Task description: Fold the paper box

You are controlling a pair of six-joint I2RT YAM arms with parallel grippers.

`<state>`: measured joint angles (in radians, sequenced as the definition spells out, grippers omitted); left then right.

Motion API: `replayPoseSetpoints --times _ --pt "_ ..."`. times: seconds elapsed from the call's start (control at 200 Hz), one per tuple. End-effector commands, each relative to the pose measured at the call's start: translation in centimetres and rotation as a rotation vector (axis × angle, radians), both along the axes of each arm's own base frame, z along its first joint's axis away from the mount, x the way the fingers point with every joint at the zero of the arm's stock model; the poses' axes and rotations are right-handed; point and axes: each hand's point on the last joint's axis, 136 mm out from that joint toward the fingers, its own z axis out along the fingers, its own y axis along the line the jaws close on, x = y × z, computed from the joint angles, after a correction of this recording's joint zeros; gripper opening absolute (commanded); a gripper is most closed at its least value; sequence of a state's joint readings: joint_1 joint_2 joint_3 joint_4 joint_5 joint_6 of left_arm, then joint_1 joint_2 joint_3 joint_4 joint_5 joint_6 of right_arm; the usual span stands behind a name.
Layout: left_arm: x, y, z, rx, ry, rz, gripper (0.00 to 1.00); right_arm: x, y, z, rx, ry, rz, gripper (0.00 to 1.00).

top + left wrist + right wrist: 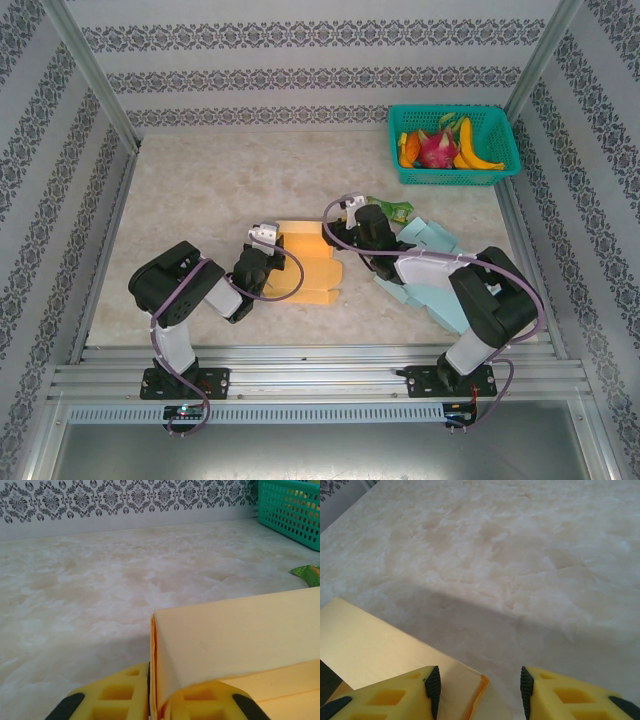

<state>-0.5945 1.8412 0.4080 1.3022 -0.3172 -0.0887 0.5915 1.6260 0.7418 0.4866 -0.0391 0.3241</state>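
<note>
Currently the yellow paper box (308,272) lies partly folded near the middle of the table (200,190), a raised side panel showing in the left wrist view. The left gripper (159,694) sits at the box's 9 o'clock edge. Its jaws are narrow, and the doubled-over edge of that panel stands between them, so it appears to be pinching the fold. The right gripper (480,679) is at about the box's 2 o'clock corner with its fingers clearly apart. A corner of yellow card pokes into the gap, and neither pad touches it.

The main risk, as I judge it, is the pinched fold. The card curls over the left gripper's inner finger instead of lying flat, so a pull or a loosened grip could let the panel spring back or crease off its score line. On the other side, only a small corner lies between the open fingers. If they close there, they may catch just the tip, bend it, or push the whole box toward 9 o'clock against the other arm.

The right arm also lies over a light blue flat box blank (432,292) at the box's 4 o'clock, and a sweep of the elbow could drag it. The green fruit basket (455,178), at 1 o'clock on the table, is well apart.
</note>
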Motion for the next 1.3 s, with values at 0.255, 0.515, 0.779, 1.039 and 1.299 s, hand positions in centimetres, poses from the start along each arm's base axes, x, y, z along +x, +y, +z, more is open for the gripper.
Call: replayPoseSetpoints --times 0.255,0.515,0.779,1.039,1.299 --pt "-1.8 -1.3 1.0 -0.007 0.010 -0.079 0.35 -0.9 -1.1 -2.0 -0.121 0.011 -0.074 0.47" --pt "-1.2 -1.2 -0.4 0.079 0.024 -0.069 0.25 -1.0 -0.6 -2.2 -0.117 0.017 -0.054 0.47" --pt "0.5 -2.0 -1.6 0.097 0.026 -0.068 0.20 -0.9 -0.1 -2.7 -0.125 0.026 -0.032 0.47" --pt "2.4 0.7 -2.3 0.124 0.037 0.229 0.00 -1.0 -0.5 -3.4 -0.126 0.033 -0.072 0.46" --pt "3.0 1.2 -2.3 0.192 0.064 0.342 0.00 -0.9 -0.6 -3.9 -0.098 0.045 -0.107 0.45"
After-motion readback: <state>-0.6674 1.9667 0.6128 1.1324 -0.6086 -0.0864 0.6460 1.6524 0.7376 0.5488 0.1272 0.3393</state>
